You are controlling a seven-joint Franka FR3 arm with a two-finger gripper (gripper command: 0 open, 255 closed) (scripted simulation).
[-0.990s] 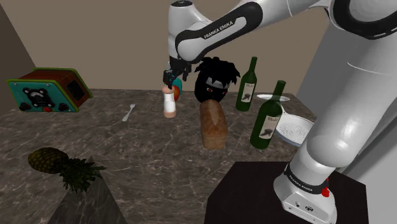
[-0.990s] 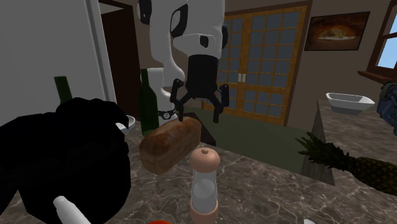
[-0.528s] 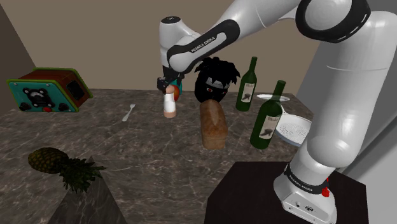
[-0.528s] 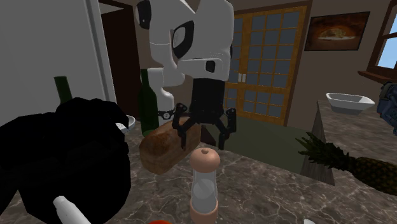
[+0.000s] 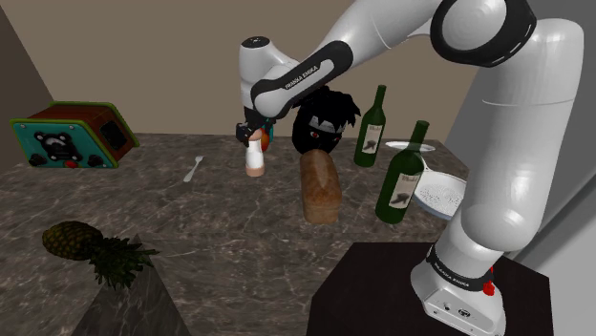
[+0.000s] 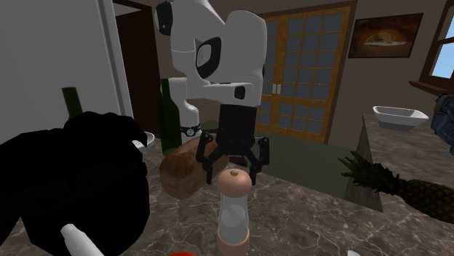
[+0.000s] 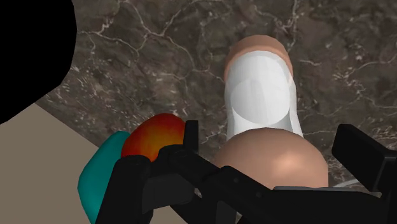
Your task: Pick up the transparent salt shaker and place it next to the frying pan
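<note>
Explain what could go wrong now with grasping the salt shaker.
The open gripper sits at the rounded cap of the tall, narrow salt shaker; a grip that high may slip or tip it. One finger stands close to the red-orange object beside the shaker and might knock it.

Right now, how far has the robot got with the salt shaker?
Approach looks done: the gripper hovers at the cap of the salt shaker, fingers open either side. Grasping is in hand; nothing is clasped, and the shaker stands on the counter. Lifting, carrying and placing are left.
</note>
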